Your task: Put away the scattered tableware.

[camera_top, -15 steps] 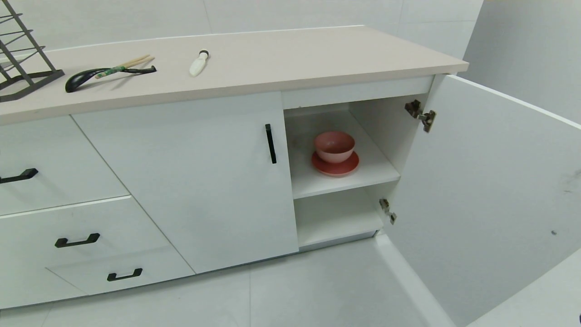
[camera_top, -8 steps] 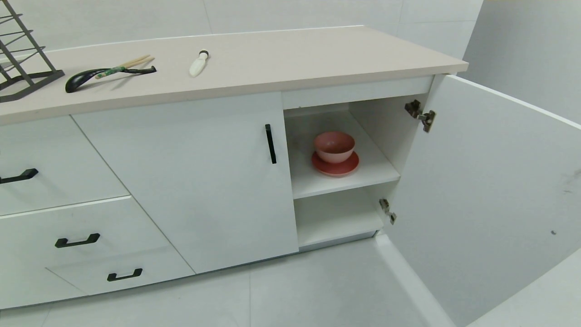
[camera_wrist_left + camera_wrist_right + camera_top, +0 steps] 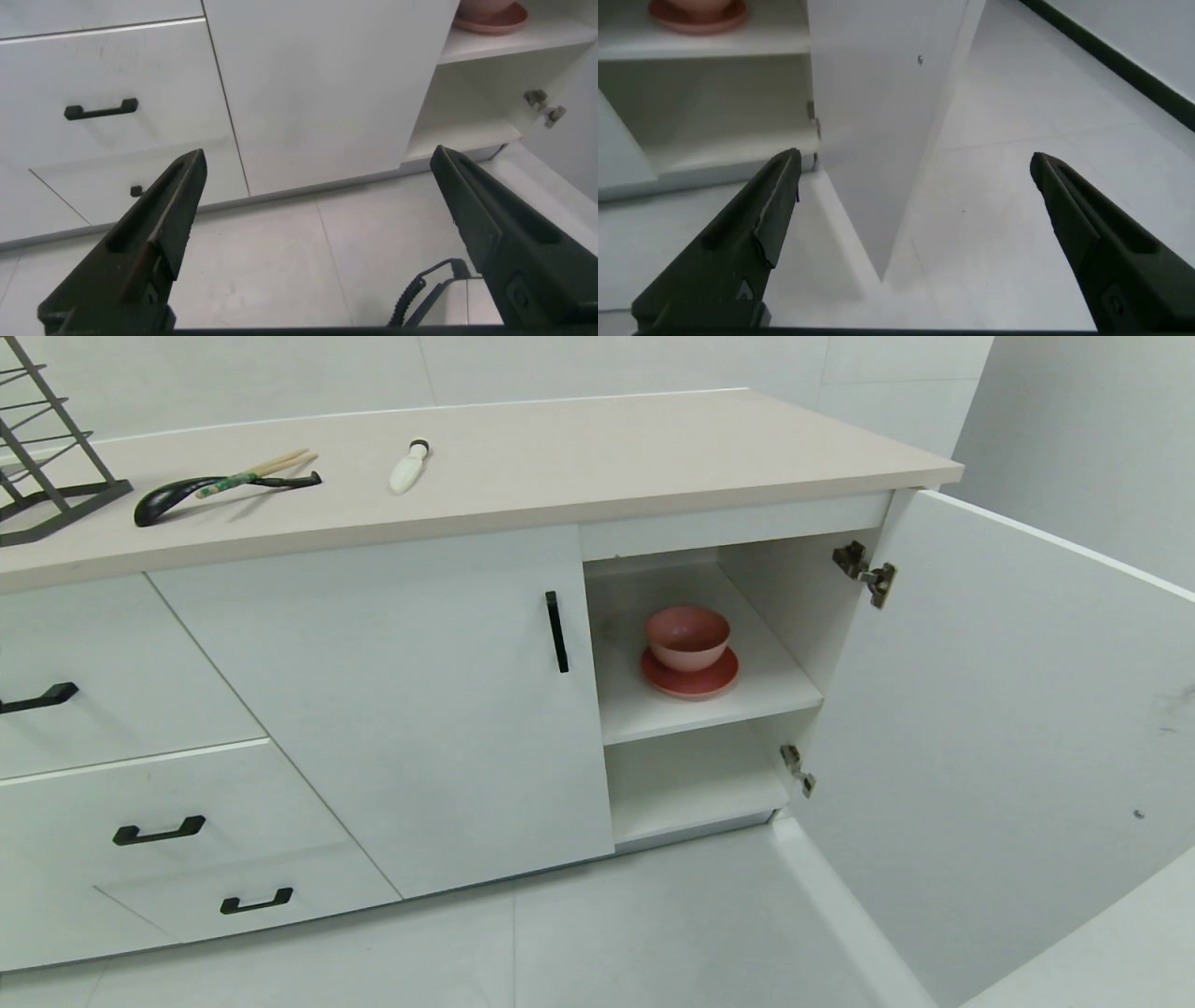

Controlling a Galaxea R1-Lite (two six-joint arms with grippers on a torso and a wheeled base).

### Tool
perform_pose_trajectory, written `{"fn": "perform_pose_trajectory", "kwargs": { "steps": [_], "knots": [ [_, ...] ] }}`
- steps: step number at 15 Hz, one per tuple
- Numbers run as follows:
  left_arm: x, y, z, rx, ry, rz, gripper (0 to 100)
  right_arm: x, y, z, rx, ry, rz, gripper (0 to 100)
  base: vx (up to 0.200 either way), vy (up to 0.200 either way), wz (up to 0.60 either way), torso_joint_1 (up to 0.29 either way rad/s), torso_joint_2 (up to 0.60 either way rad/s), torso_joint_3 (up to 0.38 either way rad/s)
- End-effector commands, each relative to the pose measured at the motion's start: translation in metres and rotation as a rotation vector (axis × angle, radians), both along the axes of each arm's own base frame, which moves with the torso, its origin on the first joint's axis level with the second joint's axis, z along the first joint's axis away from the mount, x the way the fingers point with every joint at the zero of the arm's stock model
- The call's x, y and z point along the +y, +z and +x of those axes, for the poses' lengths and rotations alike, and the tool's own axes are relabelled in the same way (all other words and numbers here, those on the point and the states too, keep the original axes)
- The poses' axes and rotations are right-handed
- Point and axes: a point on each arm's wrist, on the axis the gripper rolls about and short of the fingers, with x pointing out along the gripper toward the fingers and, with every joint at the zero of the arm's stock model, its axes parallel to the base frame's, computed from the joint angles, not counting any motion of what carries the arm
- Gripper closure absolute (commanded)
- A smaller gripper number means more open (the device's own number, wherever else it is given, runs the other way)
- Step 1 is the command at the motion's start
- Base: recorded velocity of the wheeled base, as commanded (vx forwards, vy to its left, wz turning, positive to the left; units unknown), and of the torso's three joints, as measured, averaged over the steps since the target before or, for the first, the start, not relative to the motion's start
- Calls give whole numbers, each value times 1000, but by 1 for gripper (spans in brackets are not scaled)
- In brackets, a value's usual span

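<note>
On the beige countertop (image 3: pixel 597 448) lie a black ladle (image 3: pixel 177 493), a pair of chopsticks (image 3: pixel 257 472) resting across its handle, and a small white utensil (image 3: pixel 409 467). Inside the open cupboard, a pink bowl (image 3: pixel 688 637) sits on a red plate (image 3: pixel 689 679) on the upper shelf; the plate (image 3: pixel 491 17) also shows in the left wrist view and the plate (image 3: pixel 696 13) in the right wrist view. My left gripper (image 3: pixel 318 159) hangs open high over the floor before the closed door. My right gripper (image 3: pixel 913 157) hangs open near the open door's edge. Neither holds anything.
The cupboard's right door (image 3: pixel 1008 709) stands wide open, jutting out over the floor. A black wire rack (image 3: pixel 42 457) stands at the counter's far left. Drawers with black handles (image 3: pixel 159 831) are at the left. The lower shelf (image 3: pixel 691 784) is bare.
A dark tip at the head view's lower right corner a second ago is gone. Everything else is as it was.
</note>
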Motion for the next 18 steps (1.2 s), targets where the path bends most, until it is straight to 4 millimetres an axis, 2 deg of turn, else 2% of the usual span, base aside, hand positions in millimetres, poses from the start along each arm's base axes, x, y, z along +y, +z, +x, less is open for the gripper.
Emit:
{"fn": "perform_pose_trajectory", "kwargs": {
  "steps": [1,3,8,10,14,18],
  "knots": [
    [0,0,0,1,0,0,0,0,-2,-3,-33,-15,82,0,0,-200,0,2,2,7],
    [0,0,0,1,3,-6,0,0,-2,1,24,-38,131,0,0,-200,0,2,5,5],
    [0,0,0,0,5,-13,0,1,-2,1,24,-42,92,0,0,0,0,0,0,0],
    [0,0,0,0,5,-13,0,2,-4,5,69,-31,199,0,0,0,0,0,0,0],
    [0,0,0,0,5,-19,0,4,-7,4,102,19,130,0,0,0,0,0,0,0],
    [0,0,0,1,5,-13,0,4,-7,4,102,21,119,0,-200,0,0,1,0,1]
  ]
}}
